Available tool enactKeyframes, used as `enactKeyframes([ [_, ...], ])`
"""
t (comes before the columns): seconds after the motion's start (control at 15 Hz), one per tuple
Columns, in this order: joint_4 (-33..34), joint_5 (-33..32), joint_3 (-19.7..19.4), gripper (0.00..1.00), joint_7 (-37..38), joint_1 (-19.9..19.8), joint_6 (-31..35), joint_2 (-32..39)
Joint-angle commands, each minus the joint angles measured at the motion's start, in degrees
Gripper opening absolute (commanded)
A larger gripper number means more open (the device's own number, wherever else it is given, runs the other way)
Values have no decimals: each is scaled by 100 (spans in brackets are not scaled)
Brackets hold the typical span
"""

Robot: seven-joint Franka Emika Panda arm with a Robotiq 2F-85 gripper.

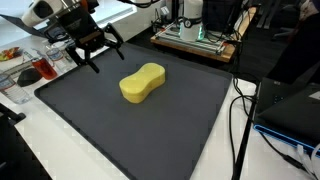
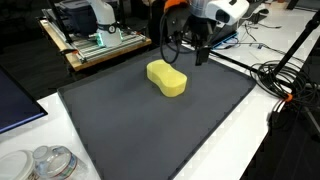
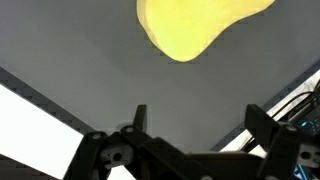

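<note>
Your gripper (image 3: 197, 120) is spread wide, both fingers (image 3: 140, 115) far apart with nothing between them. It isn't holding or touching anything.

It hangs over the dark grey mat (image 1: 150, 130) near a corner of it. In the wrist view the mat's edge runs diagonally just behind the fingers on both sides, with the white table (image 3: 20, 110) beyond. In both exterior views the gripper (image 1: 105, 58) (image 2: 190, 55) points down at the mat and looks clear of the surface. I can't tell the exact gap.

The yellow sponge (image 3: 195, 25) is the nearest thing to you. In the wrist view it sits at the top of the frame, ahead of the fingertips and roughly centred on the gap between them, apart from both. Part of it is cut off by the frame edge. In both exterior views the sponge (image 1: 142, 83) (image 2: 167, 79) lies flat on the mat, peanut-shaped, around the mat's middle, near the gripper but not in contact.

Around the mat:
- A wooden board with lab gear (image 1: 195, 40) (image 2: 95, 45) sits off the far edge.
- A bundle of black cables (image 2: 285, 80) lies on the table to one side, and shows at the edge of the wrist view too.
- Clear plastic containers (image 2: 50, 162) stand off the near corner in an exterior view.
- Something red (image 1: 10, 55) sits beside the arm in an exterior view, too small to identify.
</note>
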Motion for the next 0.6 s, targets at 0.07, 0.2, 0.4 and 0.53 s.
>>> enactKeyframes([
  [0.07,450,-581,97,100,-683,332,-544,296],
  [0.2,450,-888,98,100,-890,536,-729,256],
  [0.4,462,-1381,96,100,-1171,842,-986,216],
  [0.53,450,-1724,97,100,-1413,1022,-1082,206],
])
